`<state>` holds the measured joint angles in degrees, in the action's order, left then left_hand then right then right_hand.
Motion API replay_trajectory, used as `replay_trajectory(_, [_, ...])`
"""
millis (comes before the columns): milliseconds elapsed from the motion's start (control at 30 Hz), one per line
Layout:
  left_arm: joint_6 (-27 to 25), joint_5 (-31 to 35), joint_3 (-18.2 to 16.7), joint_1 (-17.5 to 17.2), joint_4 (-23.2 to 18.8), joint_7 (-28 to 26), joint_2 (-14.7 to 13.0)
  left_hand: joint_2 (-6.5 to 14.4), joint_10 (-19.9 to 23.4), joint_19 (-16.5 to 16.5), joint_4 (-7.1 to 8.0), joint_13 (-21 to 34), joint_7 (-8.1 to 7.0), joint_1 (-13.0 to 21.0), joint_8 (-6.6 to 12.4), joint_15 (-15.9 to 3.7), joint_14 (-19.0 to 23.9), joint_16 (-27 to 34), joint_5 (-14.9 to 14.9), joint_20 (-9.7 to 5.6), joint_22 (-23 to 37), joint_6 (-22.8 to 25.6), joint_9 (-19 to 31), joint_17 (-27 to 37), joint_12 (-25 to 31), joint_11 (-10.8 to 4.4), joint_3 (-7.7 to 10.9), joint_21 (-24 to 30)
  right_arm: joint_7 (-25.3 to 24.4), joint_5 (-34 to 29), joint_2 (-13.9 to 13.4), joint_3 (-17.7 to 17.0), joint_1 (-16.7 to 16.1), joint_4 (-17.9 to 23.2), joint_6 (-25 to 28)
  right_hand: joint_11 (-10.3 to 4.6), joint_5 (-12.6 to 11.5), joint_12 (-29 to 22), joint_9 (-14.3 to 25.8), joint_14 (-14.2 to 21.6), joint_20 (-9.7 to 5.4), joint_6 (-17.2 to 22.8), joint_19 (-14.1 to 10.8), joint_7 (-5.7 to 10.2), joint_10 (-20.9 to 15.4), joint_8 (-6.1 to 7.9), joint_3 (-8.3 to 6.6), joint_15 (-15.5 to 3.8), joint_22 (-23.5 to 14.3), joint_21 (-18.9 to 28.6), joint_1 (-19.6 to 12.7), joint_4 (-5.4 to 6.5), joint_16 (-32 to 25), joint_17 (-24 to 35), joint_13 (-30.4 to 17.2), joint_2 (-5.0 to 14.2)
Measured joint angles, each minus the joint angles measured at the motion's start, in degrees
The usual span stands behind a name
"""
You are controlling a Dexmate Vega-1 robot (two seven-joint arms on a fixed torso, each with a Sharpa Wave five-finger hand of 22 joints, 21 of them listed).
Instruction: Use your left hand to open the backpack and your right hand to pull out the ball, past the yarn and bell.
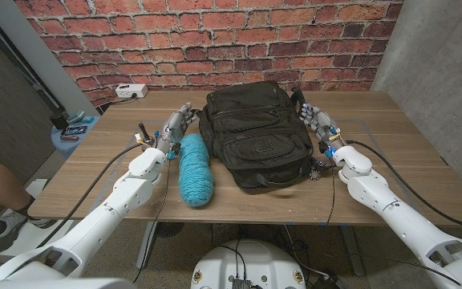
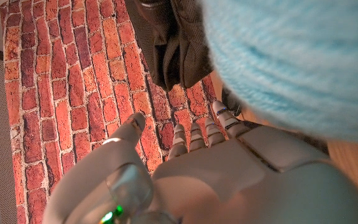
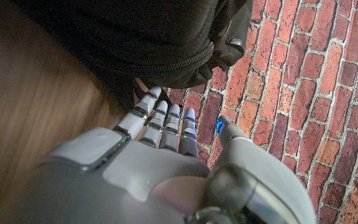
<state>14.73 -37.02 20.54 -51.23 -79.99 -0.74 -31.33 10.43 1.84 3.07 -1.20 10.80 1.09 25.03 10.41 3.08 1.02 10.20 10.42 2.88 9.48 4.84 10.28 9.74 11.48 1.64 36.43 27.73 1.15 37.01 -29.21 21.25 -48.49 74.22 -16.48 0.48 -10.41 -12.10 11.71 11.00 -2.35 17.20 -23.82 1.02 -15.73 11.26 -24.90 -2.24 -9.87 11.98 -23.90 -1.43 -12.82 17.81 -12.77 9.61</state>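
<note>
Backpack [image 1: 253,132]: contents hidden, its zips drawn closed in the head view; in the left wrist view only a dark corner [image 2: 169,46] shows, the rest cut off by the picture's edge, and in the right wrist view its body [image 3: 135,37] runs off the edge likewise. Yarn [image 1: 196,170]: whole in the head view, but in the left wrist view a blurred teal mass [image 2: 297,62], cut off at two edges. Small dark item [image 1: 314,171] on the table just right of the backpack's near corner, and small objects [image 1: 74,131] on a blue stand at far left: too small to identify.
</note>
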Motion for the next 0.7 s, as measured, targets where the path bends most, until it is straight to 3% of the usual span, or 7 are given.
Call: replay_trajectory(700, [-1.86,0.17,-2.77,-5.0,-8.88,-3.44,-4.52,-0.4,0.0,0.0,-0.8,-0.01,-0.07,0.4,0.0,0.31,-0.31,0.0,0.0,0.0,-0.01,0.07,-0.01,-0.15,0.0,0.0,-0.31,-0.43,0.05,-1.06,-0.33,0.46,1.1,0.04,-0.12,0.0,-0.22,0.0,0.01,0.0,0.0,-0.01,0.01,0.0,0.0,0.0,0.24,0.0,0.04,-0.01,-0.25,-0.39,0.0,-0.41,0.27,0.22])
